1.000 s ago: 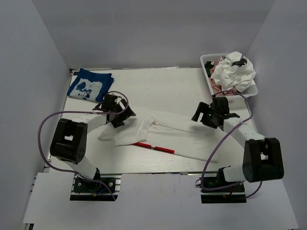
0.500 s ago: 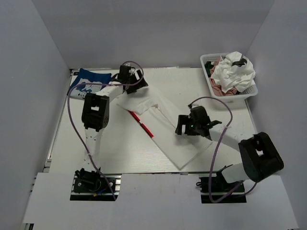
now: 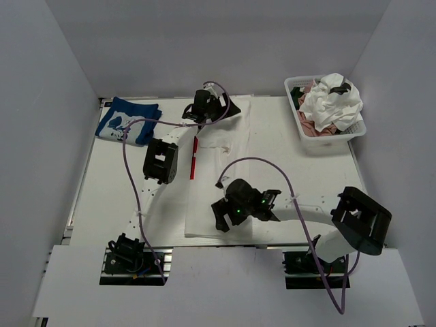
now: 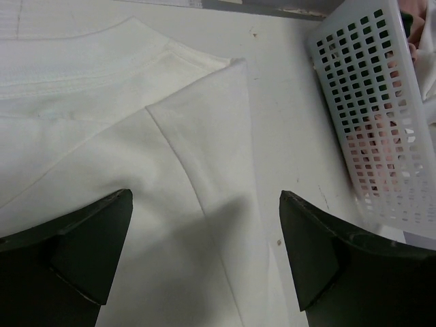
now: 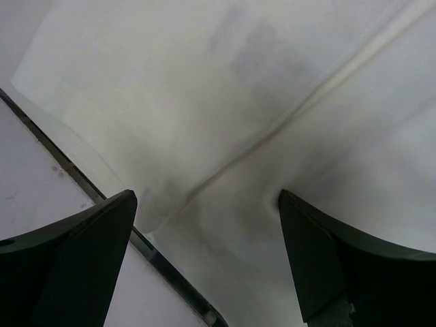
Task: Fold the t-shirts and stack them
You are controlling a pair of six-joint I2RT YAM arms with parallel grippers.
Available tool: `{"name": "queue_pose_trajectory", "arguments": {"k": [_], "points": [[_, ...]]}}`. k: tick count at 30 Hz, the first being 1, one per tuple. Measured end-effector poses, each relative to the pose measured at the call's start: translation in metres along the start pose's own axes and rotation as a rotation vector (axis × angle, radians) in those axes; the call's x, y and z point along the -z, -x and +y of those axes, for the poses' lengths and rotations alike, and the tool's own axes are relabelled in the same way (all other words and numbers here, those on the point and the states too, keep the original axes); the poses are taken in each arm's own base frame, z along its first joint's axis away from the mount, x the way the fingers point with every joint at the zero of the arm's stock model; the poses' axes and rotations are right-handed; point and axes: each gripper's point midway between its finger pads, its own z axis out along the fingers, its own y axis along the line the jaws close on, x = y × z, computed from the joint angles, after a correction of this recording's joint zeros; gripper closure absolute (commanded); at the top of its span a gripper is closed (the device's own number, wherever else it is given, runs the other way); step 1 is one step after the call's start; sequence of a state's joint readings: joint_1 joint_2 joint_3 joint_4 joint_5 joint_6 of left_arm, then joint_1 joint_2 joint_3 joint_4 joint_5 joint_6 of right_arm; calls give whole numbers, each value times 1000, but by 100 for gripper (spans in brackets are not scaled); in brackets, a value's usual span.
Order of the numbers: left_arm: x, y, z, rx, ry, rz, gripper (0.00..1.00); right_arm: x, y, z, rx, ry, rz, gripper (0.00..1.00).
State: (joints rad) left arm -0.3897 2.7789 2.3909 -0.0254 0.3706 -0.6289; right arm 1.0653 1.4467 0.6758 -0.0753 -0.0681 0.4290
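T-shirt (image 3: 221,180), large and white, lies flat mid-table with its long axis running 12 to 6 o'clock. Left gripper (image 3: 212,107), jaws spread, sits over the collar end at 12. Right gripper (image 3: 237,212), also spread, is over the hem end at 6. Neither pinches cloth. Each arm is nearest its own end.

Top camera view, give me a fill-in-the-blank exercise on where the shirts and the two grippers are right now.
1. The folded blue t-shirt lies at the far ____ corner of the table.
2. The mesh basket of crumpled tees stands at the far ____ corner.
3. The left gripper is over the ____ end of the large white t-shirt, the right gripper over its near end.
4. Both grippers' jaws stand ____.
Missing words: left; right; far; open.
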Motion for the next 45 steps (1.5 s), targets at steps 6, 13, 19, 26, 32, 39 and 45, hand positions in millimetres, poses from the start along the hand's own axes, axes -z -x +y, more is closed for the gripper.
{"name": "queue_pose_trajectory", "arguments": {"k": [6,13,19,26,32,39,45], "points": [[0,3,0,24,11,-8,0,-2,-4,10,71,-22,29,10],[20,21,12,24,158,-14,0,30,7,32,119,11,-34,10],[103,69,-14,-76,317,-11,0,78,38,40,33,38,-247,10],[284,40,-117,-73,261,-33,0,80,-9,-2,-183,-96,-207,10],[392,-141,-91,85,299,200,0,81,-47,-19,-282,-147,-118,10],[451,-241,-56,232,371,373,0,72,-73,-14,-300,-105,-13,10],[459,-296,-37,312,421,535,35,62,-83,-20,-340,-138,20,26]]}}
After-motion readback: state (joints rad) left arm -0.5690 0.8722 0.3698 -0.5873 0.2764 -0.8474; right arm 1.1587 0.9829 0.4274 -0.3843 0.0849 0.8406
